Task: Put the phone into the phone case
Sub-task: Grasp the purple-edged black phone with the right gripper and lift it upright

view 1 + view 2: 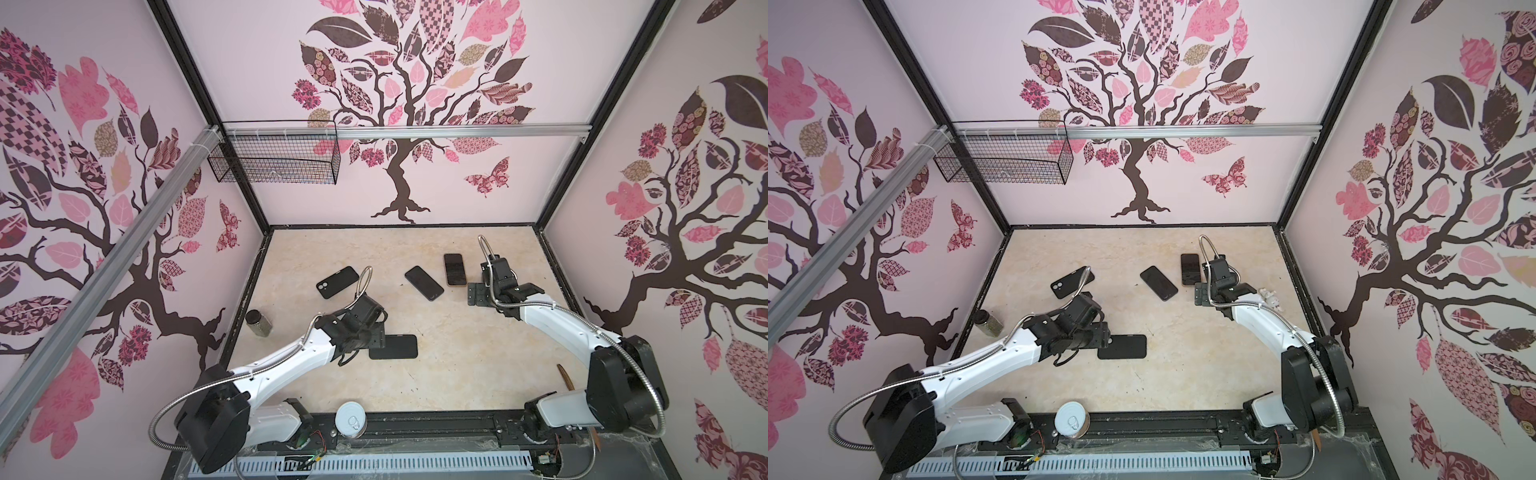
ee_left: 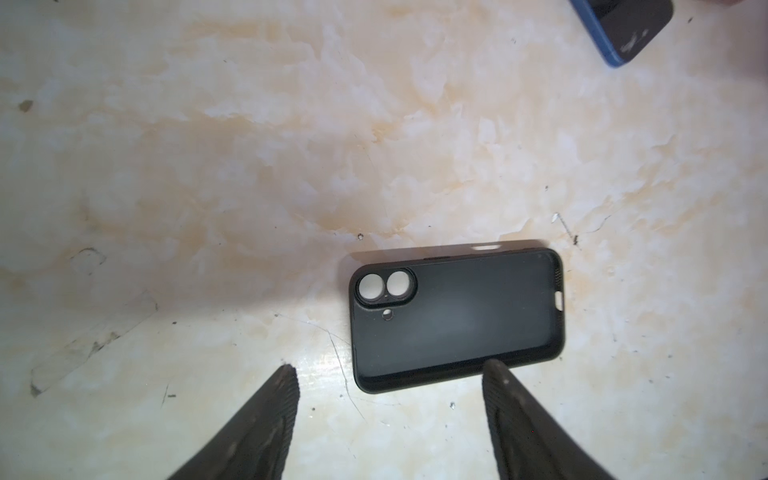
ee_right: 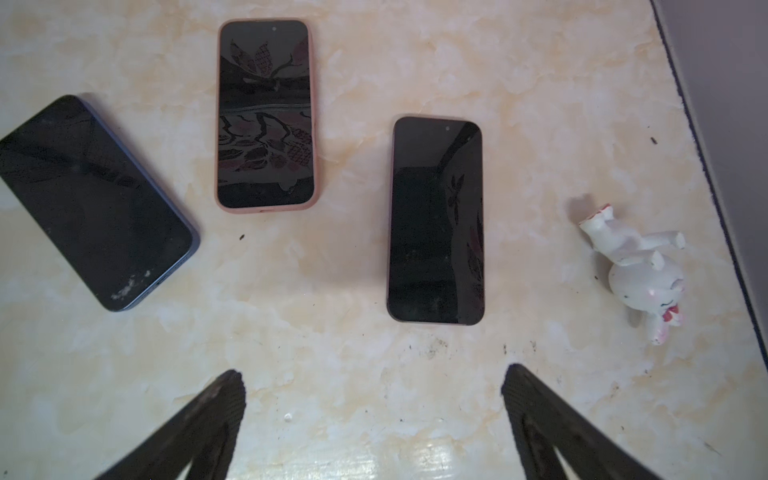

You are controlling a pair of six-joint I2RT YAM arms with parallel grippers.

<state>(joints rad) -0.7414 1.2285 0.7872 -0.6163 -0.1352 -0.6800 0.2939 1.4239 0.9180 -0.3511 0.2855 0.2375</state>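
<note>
Just ahead of the right fingers (image 3: 199, 428), spread wide, the phone (image 3: 436, 220) lay pointing straight away. Left fingers (image 2: 266, 424), also apart, faced the phone case (image 2: 457, 320) lying crosswise.

Three phones are counted in the right wrist view: a blue phone (image 3: 95, 203), a pink-cased phone (image 3: 266, 114) and a dark phone (image 3: 436, 220). Two black cases are counted in both top views: a far case (image 1: 337, 281) and a near case (image 1: 400, 347). One jar (image 1: 258, 321), one can (image 1: 351, 419), one toy (image 3: 640, 278) and one basket (image 1: 274, 163) are found.
</note>
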